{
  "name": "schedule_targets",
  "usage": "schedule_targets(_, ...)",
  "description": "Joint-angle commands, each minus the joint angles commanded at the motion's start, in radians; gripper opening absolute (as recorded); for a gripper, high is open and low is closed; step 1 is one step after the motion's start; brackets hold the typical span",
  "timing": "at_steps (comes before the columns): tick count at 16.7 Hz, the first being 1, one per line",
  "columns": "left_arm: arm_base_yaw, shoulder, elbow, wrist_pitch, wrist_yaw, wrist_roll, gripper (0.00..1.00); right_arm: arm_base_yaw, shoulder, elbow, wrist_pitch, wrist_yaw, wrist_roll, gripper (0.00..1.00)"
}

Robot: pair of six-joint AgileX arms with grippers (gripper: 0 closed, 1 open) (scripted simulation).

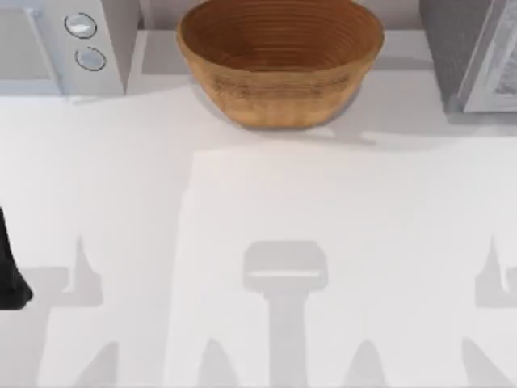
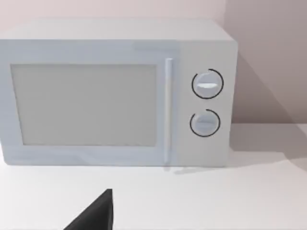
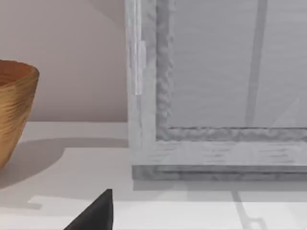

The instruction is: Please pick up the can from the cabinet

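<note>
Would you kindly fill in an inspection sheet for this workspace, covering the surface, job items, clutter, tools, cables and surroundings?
Surface: white table, bare in the middle.
Job's things: grey cabinet at the table's back right, door shut; can: nothing seen.
Clutter: wicker basket back centre; white microwave back left, door closed.
Tools: left arm parked at the table's left edge; dark tool tips in the left wrist view and right wrist view.
Cables: nothing seen.
Surroundings: plain wall behind.
</note>
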Motion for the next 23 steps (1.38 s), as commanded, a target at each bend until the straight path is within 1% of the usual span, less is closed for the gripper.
schedule_targets(4, 0.000, 0.000, 0.000, 0.000, 0.000, 0.000, 1.00, 0.005, 0.032, 0.032, -0.012, 0.005, 0.000, 1.00)
schedule_targets(6, 0.000, 0.000, 0.000, 0.000, 0.000, 0.000, 1.00, 0.014, 0.103, 0.107, -0.035, 0.016, 0.001, 1.00)
schedule_targets(8, 0.000, 0.000, 0.000, 0.000, 0.000, 0.000, 1.00, 0.028, 0.204, 0.224, -0.067, 0.031, 0.003, 1.00)
schedule_targets(11, 0.000, 0.000, 0.000, 0.000, 0.000, 0.000, 1.00, 0.053, 0.393, 0.468, -0.127, 0.060, 0.007, 1.00)
schedule_targets(19, 0.000, 0.000, 0.000, 0.000, 0.000, 0.000, 1.00, 0.133, 0.970, 1.259, -0.306, 0.146, 0.015, 1.00)
schedule_targets(23, 0.000, 0.000, 0.000, 0.000, 0.000, 0.000, 1.00, 0.165, 1.196, 1.570, -0.375, 0.178, 0.016, 1.00)
